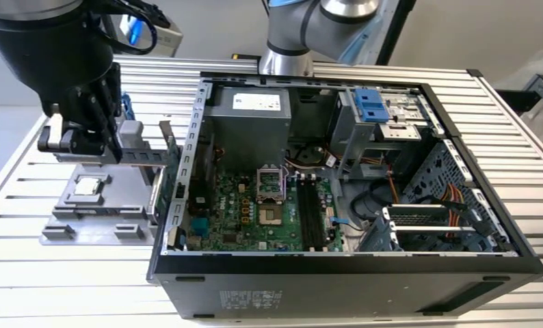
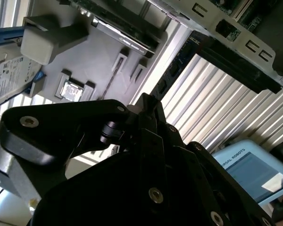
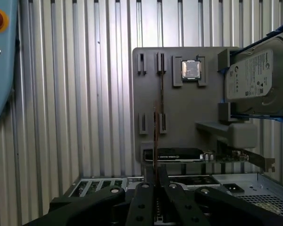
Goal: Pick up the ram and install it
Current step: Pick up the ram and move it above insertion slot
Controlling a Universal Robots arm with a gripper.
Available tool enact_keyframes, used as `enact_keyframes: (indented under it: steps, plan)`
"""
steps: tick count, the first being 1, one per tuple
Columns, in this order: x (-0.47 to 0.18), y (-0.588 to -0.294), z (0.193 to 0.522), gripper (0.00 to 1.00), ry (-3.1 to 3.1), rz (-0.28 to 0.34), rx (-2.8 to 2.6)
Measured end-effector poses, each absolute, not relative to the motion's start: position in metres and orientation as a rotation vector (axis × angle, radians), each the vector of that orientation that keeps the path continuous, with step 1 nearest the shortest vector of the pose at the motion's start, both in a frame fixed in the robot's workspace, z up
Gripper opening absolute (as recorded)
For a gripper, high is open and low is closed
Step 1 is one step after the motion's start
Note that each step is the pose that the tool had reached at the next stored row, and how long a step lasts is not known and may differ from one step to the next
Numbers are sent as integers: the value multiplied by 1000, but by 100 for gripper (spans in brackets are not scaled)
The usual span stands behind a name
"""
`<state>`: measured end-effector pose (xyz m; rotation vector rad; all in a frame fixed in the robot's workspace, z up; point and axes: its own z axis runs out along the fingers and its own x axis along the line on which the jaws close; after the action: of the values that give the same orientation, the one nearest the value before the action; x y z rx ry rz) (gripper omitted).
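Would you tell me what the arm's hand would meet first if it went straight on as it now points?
Most likely the flat grey holder plate: the hand points down at it, and the slim dark ram stick it grips would touch first, near the plate's narrow slot. Depth is uncertain.

Case wall (image 1: pixel 195 130) stands between the memory slots (image 1: pixel 312 212) and my gripper (image 3: pixel 155 176) holding the ram (image 3: pixel 154 136); above the slots I've open room, power supply (image 1: pixel 249 126) and drive cage (image 1: pixel 381 119) near.
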<state>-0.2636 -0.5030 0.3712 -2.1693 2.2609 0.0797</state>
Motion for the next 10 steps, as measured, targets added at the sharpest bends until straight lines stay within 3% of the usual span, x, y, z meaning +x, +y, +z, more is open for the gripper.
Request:
enact_keyframes:
  steps: [10]
  plan:
    - [-262,-503,371,0,2261,80,-2169]
